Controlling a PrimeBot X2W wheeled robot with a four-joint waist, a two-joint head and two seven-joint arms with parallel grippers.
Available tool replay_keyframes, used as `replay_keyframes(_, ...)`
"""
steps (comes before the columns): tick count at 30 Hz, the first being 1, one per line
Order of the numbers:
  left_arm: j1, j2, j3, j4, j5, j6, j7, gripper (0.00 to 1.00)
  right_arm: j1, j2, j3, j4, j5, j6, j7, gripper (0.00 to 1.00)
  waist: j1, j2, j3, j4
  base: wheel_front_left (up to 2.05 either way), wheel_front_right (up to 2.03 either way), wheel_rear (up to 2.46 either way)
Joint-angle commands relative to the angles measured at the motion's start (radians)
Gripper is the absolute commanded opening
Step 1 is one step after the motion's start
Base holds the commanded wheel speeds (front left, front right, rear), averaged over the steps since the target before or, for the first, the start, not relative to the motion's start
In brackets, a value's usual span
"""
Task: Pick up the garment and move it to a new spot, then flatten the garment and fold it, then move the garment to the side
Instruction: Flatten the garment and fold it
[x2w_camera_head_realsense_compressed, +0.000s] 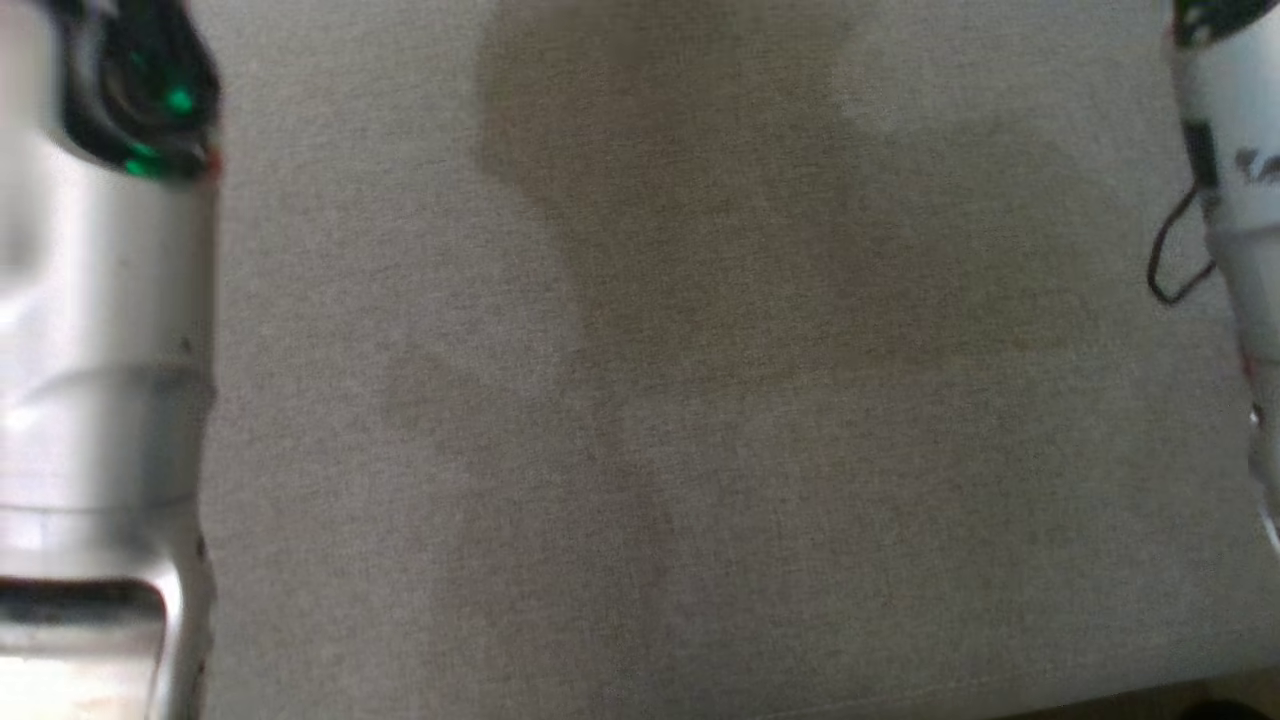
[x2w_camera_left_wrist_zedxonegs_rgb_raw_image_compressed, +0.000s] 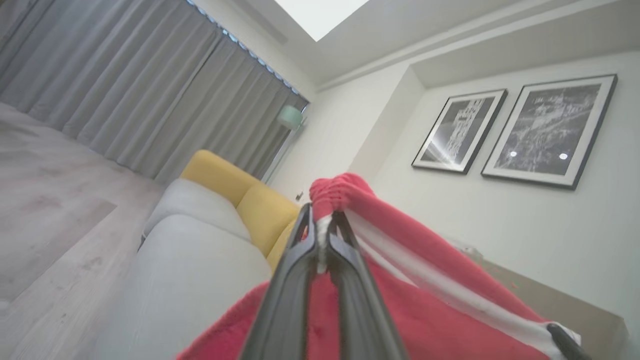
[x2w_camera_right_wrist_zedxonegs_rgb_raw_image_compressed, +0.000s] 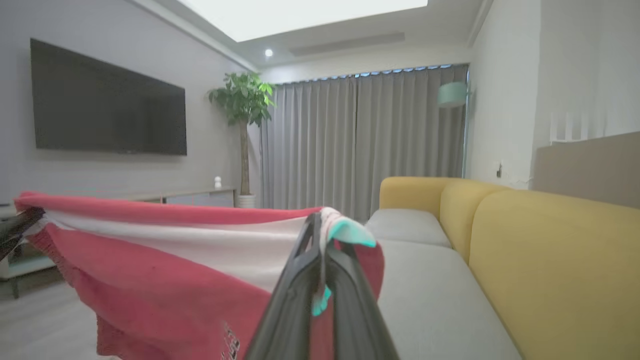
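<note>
Grey woven sofa seat (x2w_camera_head_realsense_compressed: 700, 420) lies beneath: left pincer (x2w_camera_left_wrist_zedxonegs_rgb_raw_image_compressed: 323, 220) and right pincer (x2w_camera_right_wrist_zedxonegs_rgb_raw_image_compressed: 326, 232), each clamped shut on the red-and-white knit garment (x2w_camera_right_wrist_zedxonegs_rgb_raw_image_compressed: 150, 260), hold it stretched aloft toward 9 o'clock from the right; recommend lowering evenly under tension.

One red garment (x2w_camera_left_wrist_zedxonegs_rgb_raw_image_compressed: 400, 320), two framed pictures (x2w_camera_left_wrist_zedxonegs_rgb_raw_image_compressed: 459, 131), one television (x2w_camera_right_wrist_zedxonegs_rgb_raw_image_compressed: 107, 102), one potted plant (x2w_camera_right_wrist_zedxonegs_rgb_raw_image_compressed: 243, 100), one sofa (x2w_camera_right_wrist_zedxonegs_rgb_raw_image_compressed: 550, 260)
</note>
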Motion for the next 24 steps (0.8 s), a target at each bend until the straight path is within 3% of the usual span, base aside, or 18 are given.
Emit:
replay_keyframes(1, 0.032, 0.038, -0.009, -0.010, -0.002, -0.011, 0.000, 0.00, 0.027, -0.014, 0.030, -0.016, 0.026, 0.007, 0.017, 0.00, -0.0001, 0.0000, -0.005, 0.002, 0.00, 0.00, 0.00)
replay_keyframes(5, 0.160, 0.065, -0.082, 0.031, 0.001, -0.020, 0.019, 0.00, 0.133, -0.059, 0.120, 0.010, 0.095, 0.007, 0.096, 0.00, -0.0001, 0.0000, -0.024, -0.002, 0.00, 0.00, 0.00)
replay_keyframes(8, 0.317, 0.092, -0.151, 0.070, -0.020, -0.023, 0.051, 0.00, 0.268, -0.099, 0.205, 0.013, 0.184, 0.007, 0.225, 0.00, -0.0001, 0.0000, -0.056, -0.008, 0.00, 0.00, 0.00)
replay_keyframes(15, 0.679, 0.175, -0.311, 0.018, -0.130, -0.024, 0.220, 0.00, 0.569, -0.263, 0.292, -0.109, 0.336, 0.007, 0.514, 0.00, -0.0001, 0.0000, -0.160, -0.011, 0.00, 0.00, 0.00)
replay_keyframes(19, 0.855, 0.243, -0.361, -0.138, -0.151, 0.022, 0.320, 0.00, 0.743, -0.374, 0.217, -0.237, 0.375, 0.007, 0.662, 0.00, -0.0001, 0.0000, -0.216, 0.002, 0.00, 0.00, 0.00)
replay_keyframes(24, 1.045, 0.338, -0.368, -0.468, -0.191, 0.152, 0.418, 0.00, 1.015, -0.456, -0.030, -0.440, 0.348, 0.007, 0.854, 0.00, -0.0001, 0.0000, -0.251, 0.024, 0.00, 0.00, 0.00)
